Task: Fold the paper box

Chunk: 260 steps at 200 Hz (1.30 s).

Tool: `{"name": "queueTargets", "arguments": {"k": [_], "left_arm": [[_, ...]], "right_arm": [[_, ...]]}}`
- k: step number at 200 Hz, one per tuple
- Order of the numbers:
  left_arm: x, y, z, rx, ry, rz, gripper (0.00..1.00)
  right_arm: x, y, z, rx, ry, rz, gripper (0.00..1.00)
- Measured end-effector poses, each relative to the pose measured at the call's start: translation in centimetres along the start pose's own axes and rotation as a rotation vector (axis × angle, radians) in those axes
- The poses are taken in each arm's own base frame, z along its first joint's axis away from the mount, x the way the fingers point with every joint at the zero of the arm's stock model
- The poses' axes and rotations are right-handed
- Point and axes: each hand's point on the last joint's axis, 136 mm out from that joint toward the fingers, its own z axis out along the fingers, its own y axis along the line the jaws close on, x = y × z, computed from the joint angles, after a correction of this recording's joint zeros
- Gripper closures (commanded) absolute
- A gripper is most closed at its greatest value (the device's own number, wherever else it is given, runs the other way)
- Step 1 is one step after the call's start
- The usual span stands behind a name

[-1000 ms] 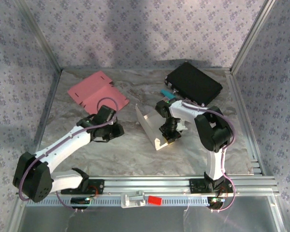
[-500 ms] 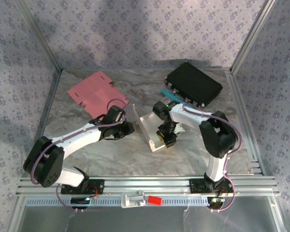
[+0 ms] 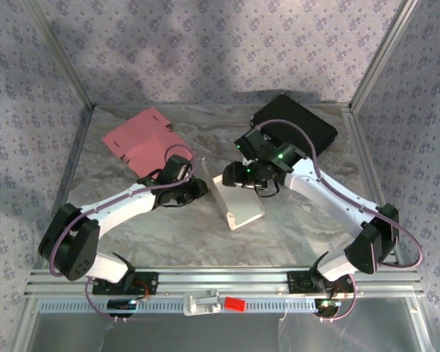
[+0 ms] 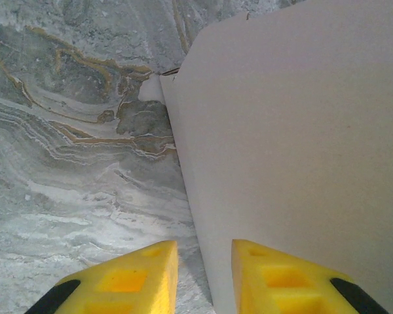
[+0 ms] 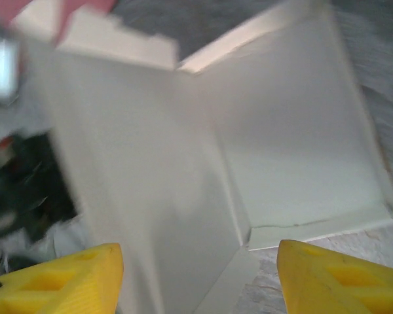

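**Task status — partly folded.** The paper box (image 3: 243, 205) sits at the centre of the surface (image 3: 293, 227), between the two arms. One long wall stands upright along its left side, and a low lip is raised at the near end. The base panel lies flat to the right of that wall. In the right wrist view, the upright wall and an adjoining panel meet at a creased corner. That view is blurred, so the state of the far end flaps is uncertain.

**Left hand** (image 4: 204, 261): its yellow fingers are partly apart and straddle the edge of the upright wall. Bare surface shows in the gap, so nothing is clamped.

**Right hand** (image 5: 198, 261): spread wide and empty, it hovers over the far end of the box and faces the inner corner.

**Remaining work, as judged:** raise the right wall and the far end, tuck the flaps, then lock the corners — roughly the second half of the fold.

A flat pink sheet (image 3: 139, 139) lies at the far left and a black case (image 3: 297, 126) at the far right, both apart from the box.
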Motion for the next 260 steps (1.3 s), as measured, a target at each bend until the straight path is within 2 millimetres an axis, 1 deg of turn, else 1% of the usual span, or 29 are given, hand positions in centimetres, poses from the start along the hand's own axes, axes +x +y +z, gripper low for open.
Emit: {"name": "queueTargets", "arguments": {"k": [7, 23, 35, 51, 81, 101, 132, 149, 172, 206, 230, 260], "left_arm": [[0.0, 0.1, 0.1, -0.004, 0.003, -0.002, 0.73], [0.1, 0.2, 0.3, -0.008, 0.008, -0.005, 0.73], [0.1, 0.2, 0.4, -0.010, 0.010, -0.006, 0.73], [0.0, 0.1, 0.5, -0.005, 0.007, -0.005, 0.72], [-0.2, -0.1, 0.5, 0.001, 0.003, -0.003, 0.72], [-0.1, -0.1, 0.4, -0.005, 0.004, -0.004, 0.72], [-0.1, 0.3, -0.3, -0.030, -0.005, 0.002, 0.72], [-0.2, 0.5, -1.5, -0.044, -0.024, 0.013, 0.72], [-0.4, 0.4, -4.0, -0.052, -0.065, 0.036, 0.71], [-0.5, 0.0, -8.6, -0.034, -0.140, 0.076, 0.70], [0.1, 0.3, -11.2, -0.025, -0.168, 0.099, 0.70], [1.2, 1.0, -13.6, -0.019, -0.175, 0.113, 0.70]], "right_arm": [[0.1, 1.0, 0.1, -0.024, 0.016, -0.064, 0.35], [0.3, 2.8, 0.4, -0.065, 0.046, -0.178, 0.39], [0.3, 3.7, 1.0, -0.082, 0.068, -0.236, 0.40], [0.4, 4.2, 2.1, -0.090, 0.097, -0.277, 0.42], [0.5, 4.2, 4.0, -0.078, 0.148, -0.297, 0.50], [0.2, 4.3, 5.0, -0.071, 0.161, -0.295, 0.58], [-0.2, 4.8, 5.6, -0.062, 0.156, -0.255, 0.81], [-0.7, 5.0, 5.8, -0.047, 0.134, -0.223, 1.00], [-1.3, 4.8, 5.8, -0.001, 0.090, -0.129, 1.00], [-2.7, 3.8, 5.4, 0.091, -0.018, 0.106, 1.00], [-3.7, 3.2, 4.7, 0.147, -0.120, 0.317, 1.00], [-4.8, 3.0, 3.2, 0.174, -0.277, 0.562, 1.00]]}}
